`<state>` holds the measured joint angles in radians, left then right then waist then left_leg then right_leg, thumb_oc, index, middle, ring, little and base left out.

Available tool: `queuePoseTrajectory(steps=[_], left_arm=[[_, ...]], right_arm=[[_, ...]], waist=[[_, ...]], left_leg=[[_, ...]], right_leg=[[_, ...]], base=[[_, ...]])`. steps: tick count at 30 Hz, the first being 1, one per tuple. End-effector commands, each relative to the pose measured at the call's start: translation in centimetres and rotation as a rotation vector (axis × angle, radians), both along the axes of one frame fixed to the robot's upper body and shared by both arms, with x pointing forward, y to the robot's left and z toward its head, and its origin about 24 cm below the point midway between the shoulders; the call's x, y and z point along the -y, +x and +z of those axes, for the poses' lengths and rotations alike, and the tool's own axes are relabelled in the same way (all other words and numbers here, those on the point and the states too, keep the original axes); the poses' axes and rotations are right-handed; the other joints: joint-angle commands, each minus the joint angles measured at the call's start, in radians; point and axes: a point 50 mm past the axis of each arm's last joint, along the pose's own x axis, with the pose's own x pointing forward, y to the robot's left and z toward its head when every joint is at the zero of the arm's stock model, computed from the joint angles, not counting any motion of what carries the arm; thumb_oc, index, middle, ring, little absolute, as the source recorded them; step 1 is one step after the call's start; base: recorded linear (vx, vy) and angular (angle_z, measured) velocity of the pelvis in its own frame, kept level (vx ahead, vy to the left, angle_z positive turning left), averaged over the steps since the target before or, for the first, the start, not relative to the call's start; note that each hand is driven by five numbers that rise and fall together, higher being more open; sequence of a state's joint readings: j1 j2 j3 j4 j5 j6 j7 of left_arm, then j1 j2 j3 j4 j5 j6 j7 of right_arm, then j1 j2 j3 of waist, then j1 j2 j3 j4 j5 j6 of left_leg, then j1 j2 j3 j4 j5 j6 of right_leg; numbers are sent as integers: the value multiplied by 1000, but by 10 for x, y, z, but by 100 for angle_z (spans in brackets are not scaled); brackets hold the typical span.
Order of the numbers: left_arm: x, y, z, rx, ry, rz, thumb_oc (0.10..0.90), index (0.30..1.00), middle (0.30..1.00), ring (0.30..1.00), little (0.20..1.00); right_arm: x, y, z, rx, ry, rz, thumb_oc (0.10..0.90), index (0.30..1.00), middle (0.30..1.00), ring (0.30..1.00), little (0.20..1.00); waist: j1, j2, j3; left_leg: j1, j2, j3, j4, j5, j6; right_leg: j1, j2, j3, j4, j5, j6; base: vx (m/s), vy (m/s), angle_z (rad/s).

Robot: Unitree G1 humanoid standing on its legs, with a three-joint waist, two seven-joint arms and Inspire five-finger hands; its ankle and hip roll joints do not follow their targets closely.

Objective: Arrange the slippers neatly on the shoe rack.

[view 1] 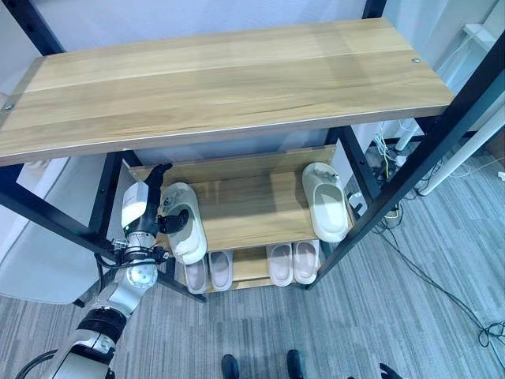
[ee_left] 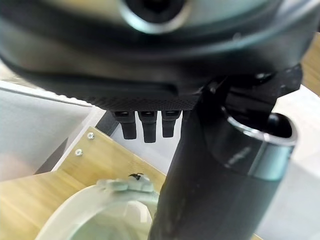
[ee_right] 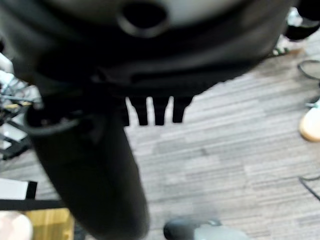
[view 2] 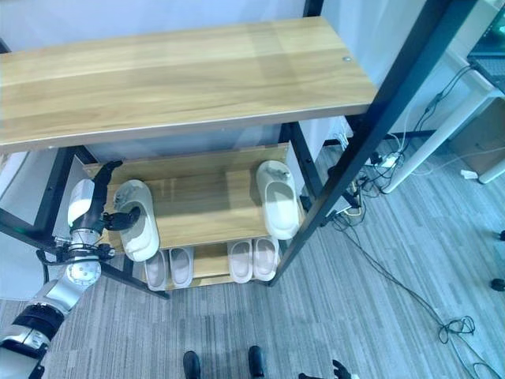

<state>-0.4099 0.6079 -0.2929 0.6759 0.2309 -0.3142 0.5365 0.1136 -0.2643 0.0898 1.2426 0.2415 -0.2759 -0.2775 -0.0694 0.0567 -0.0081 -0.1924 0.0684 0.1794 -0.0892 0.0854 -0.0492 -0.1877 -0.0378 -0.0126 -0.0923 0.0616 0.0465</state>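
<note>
Where thumb presses: slipper (view 1: 186, 223), left hand (view 1: 155, 215).

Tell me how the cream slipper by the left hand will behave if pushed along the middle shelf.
The cream slipper looks thick and moulded, so probably light and springy, not floppy. On the smooth wooden middle shelf it should slide rather than roll. Its heel overhangs the front edge beside the left hand, so a careless nudge might tip it off.

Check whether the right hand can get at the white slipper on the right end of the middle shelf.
Probably not as things stand: the right hand hangs over carpet, away from the rack, while the right slipper sits under the top shelf. The approach from the front looks free.
</note>
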Motion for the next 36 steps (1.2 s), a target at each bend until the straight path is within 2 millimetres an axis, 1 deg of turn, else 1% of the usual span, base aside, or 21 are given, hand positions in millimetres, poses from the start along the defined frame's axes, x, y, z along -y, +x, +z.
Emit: queuePoseTrajectory(steps=[1,4,9,10,11,15,17,18,19,21,24,25,26,28,29,30,31,33,35,36], left_arm=[[-18,21,62,218,68,64,800,900,900,900,900],[-20,22,61,197,99,66,800,900,900,900,900],[-22,23,56,174,71,81,800,900,900,900,900],[-23,23,55,167,67,88,574,561,561,561,561],[-24,23,52,153,67,93,400,300,300,300,300],[-25,23,48,131,65,93,400,300,300,300,300],[-21,22,48,153,52,92,400,300,300,300,300],[-12,21,54,227,38,79,400,300,300,300,300],[-12,21,54,227,38,80,400,300,300,300,300],[2,17,58,314,11,58,400,300,300,300,300],[19,18,66,367,-14,9,400,300,300,300,300],[24,19,66,370,-18,-6,400,300,300,300,300],[33,22,68,376,-21,-35,400,300,300,300,300],[45,26,68,365,-6,-72,400,300,300,300,300],[55,32,68,349,14,-98,400,300,300,300,300],[55,32,68,350,14,-99,400,300,300,300,300],[65,38,69,337,41,-119,400,300,300,300,300],[70,41,69,331,46,-124,400,300,300,300,300],[78,48,69,309,62,-130,400,300,300,300,300],[79,48,69,310,62,-131,400,300,300,300,300]], right_arm=[[19,-10,7,23,-68,-51,800,900,900,900,900],[19,-8,7,24,-67,-42,800,900,900,900,900],[19,-7,8,29,-69,-40,800,900,900,900,900],[19,-7,8,31,-69,-40,800,900,900,900,900],[20,-6,8,32,-71,-40,800,900,900,900,900],[20,-7,8,31,-71,-39,800,900,900,900,900],[18,-6,7,31,-67,-36,800,900,900,900,900],[14,-7,6,30,-58,-38,800,900,900,900,900],[14,-7,6,29,-59,-37,800,900,900,900,900],[11,-7,5,30,-52,-39,800,900,900,900,900],[9,-10,4,26,-48,-37,800,900,900,900,900],[8,-10,4,24,-46,-33,800,900,900,900,900],[9,-10,4,23,-47,-34,800,900,900,900,900],[11,-11,5,18,-52,-36,800,900,900,900,900],[13,-10,5,17,-61,-35,800,900,900,900,900],[13,-10,5,17,-60,-36,800,900,900,900,900],[16,-9,7,18,-70,-36,800,900,900,900,900],[18,-8,7,20,-77,-37,800,900,900,900,900],[22,-7,9,27,-90,-42,800,900,900,900,900],[22,-7,9,28,-90,-43,800,900,900,900,900]], waist=[[8,-11,-32],[8,-15,-32],[7,-19,-30],[6,-20,-30],[6,-22,-29],[5,-22,-29],[5,-25,-29],[5,-29,-28],[4,-28,-28],[2,-34,-24],[-3,-37,-21],[-4,-38,-19],[-10,-40,-15],[-18,-41,-10],[-26,-41,-4],[-25,-41,-4],[-35,-40,3],[-38,-41,6],[-50,-40,15],[-49,-40,15]], left_leg=[[-10,-25,-45,2,-24,-44],[-10,-24,-46,2,-24,-44],[-10,-24,-46,2,-25,-43],[-11,-24,-46,2,-24,-44],[-11,-24,-46,2,-24,-44],[-12,-23,-44,2,-24,-44],[-13,-24,-44,2,-25,-44],[-12,-23,-44,2,-26,-45],[-12,-23,-44,2,-26,-45],[-10,-20,-42,2,-28,-45],[-8,-17,-38,2,-28,-46],[-8,-15,-36,2,-27,-46],[-8,-12,-33,2,-27,-46],[-11,-7,-26,2,-26,-46],[-15,-4,-21,2,-24,-45],[-15,-4,-20,2,-24,-45],[-20,0,-15,2,-23,-45],[-25,2,-11,2,-22,-45],[-31,6,-3,2,-21,-44],[-32,6,-2,2,-21,-44]], right_leg=[[-28,-56,-38,5,-3,115],[-28,-56,-41,5,-3,115],[-29,-55,-42,5,-3,115],[-30,-55,-43,5,-3,115],[-31,-55,-42,5,-2,115],[-34,-56,-43,5,-1,116],[-35,-56,-44,5,-1,116],[-34,-55,-43,5,-3,115],[-34,-55,-43,5,-3,115],[-36,-52,-39,5,-2,113],[-38,-49,-31,5,0,112],[-39,-48,-29,5,0,112],[-41,-46,-24,5,2,112],[-46,-45,-19,5,4,113],[-54,-43,-12,5,8,114],[-55,-43,-12,5,8,114],[-66,-43,-5,5,14,115],[-72,-42,-1,5,16,116],[-86,-40,7,5,23,117],[-87,-39,8,5,23,117]], base=[[0,0,0],[0,0,0],[0,0,0],[0,0,0],[0,0,0],[0,0,0],[0,0,0],[0,0,0],[0,0,0],[0,0,0],[0,-31,-8],[-11,-44,-10],[-21,-39,-10],[-28,-39,-11],[-19,-27,-14],[-30,-37,-19],[-29,-27,-18],[-23,-23,-12],[-13,-18,-8],[-11,-12,-10]])
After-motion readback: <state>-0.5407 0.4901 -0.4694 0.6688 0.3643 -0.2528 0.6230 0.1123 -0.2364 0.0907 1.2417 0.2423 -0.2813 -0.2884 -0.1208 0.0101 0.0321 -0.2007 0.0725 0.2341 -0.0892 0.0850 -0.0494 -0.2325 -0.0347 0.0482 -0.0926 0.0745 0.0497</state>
